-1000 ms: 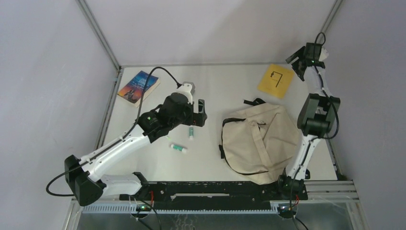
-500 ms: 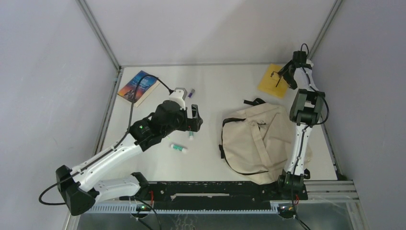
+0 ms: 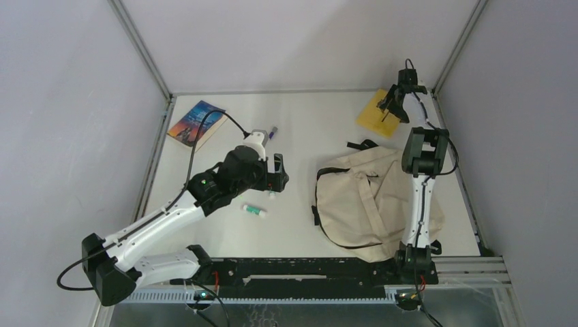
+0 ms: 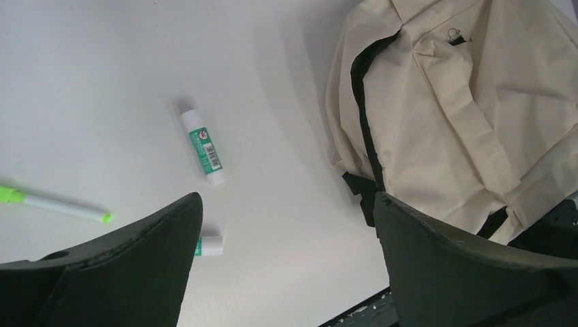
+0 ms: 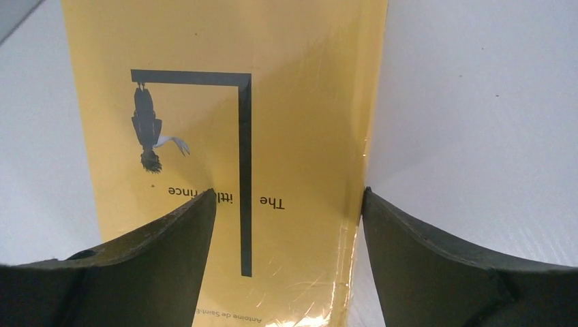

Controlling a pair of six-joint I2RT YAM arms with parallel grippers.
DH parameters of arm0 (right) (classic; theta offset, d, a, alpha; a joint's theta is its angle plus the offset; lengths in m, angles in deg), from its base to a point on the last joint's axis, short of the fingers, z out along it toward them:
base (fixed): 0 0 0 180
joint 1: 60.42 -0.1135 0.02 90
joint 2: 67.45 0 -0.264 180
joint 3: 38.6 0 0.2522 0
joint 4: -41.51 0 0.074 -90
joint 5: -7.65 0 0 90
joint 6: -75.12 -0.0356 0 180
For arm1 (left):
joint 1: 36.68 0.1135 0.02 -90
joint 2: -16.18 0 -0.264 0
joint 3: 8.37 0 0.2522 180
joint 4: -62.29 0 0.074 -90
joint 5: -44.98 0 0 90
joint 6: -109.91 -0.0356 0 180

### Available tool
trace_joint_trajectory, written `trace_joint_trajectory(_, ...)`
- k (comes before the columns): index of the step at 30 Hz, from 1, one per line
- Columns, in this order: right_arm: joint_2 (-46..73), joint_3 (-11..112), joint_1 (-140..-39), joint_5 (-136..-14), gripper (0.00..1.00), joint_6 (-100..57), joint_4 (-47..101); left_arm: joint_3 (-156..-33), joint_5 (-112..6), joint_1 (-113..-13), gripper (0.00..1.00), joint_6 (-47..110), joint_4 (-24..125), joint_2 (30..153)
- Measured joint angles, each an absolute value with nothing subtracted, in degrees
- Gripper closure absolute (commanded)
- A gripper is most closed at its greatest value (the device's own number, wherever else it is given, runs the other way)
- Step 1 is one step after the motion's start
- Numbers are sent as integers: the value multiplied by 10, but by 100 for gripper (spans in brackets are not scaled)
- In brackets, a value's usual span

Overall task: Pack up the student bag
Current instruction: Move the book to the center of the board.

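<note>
My left arm [image 3: 163, 216] and right arm [image 3: 417, 204] wear white shells between black joints. A green light [image 3: 204, 182] and looping black cable [image 3: 235, 120] mark the left. The fingers [image 4: 129, 262] are matte black.

White counter [image 3: 313, 122], read as a dial from above. At 10 o'clock, a blue book [image 3: 198, 122], lying flat and askew. At 11 o'clock, a pen [image 3: 272, 131]. At 1 o'clock, a yellow book [image 3: 375, 112], cover up. At 4 o'clock, the student bag [image 3: 371, 201], lying flat. At 8 o'clock, near the centre, a glue stick [image 3: 253, 211]; a second glue stick [image 4: 210, 246] and a green-tipped marker [image 4: 54, 204] lie near it.
</note>
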State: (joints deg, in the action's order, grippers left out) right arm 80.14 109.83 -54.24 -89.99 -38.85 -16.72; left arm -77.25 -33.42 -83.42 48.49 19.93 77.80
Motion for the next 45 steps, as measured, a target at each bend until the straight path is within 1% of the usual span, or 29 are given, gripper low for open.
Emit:
trace_joint_trajectory(5,803,1112,-568,-930,18,-321,-177,-768,-333,-834,0,485,201,774)
trace_joint_trajectory(10,804,1123,-615,-939,17,-251,-196,-753,-331,-834,0,486,198,761)
trace_joint_trajectory(14,804,1123,-652,-888,15,-215,-207,-753,-329,-834,0,486,197,760)
trace_joint_trajectory(19,797,1120,-670,-831,13,-181,-229,-753,-326,-834,0,486,197,757)
trace_joint_trajectory(20,784,1105,-673,-789,14,-171,-244,-753,-325,-834,0,485,197,757)
trace_joint_trajectory(24,759,1068,-672,-748,16,-166,-246,-753,-326,-834,0,485,198,758)
trace_joint_trajectory(28,718,1007,-670,-705,11,-166,-259,-753,-327,-834,0,485,198,760)
trace_joint_trajectory(33,648,919,-652,-710,6,-214,-205,-753,-327,-834,0,486,200,761)
trace_joint_trajectory(36,625,909,-615,-731,6,-264,-167,-753,-330,-834,0,486,201,761)
trace_joint_trajectory(39,638,955,-557,-752,5,-324,-157,-753,-331,-834,0,486,201,760)
trace_joint_trajectory(43,710,1063,-491,-767,3,-400,-151,-750,-332,-834,0,488,203,757)
trace_joint_trajectory(45,744,1090,-474,-770,3,-427,-146,-747,-332,-834,0,490,203,757)
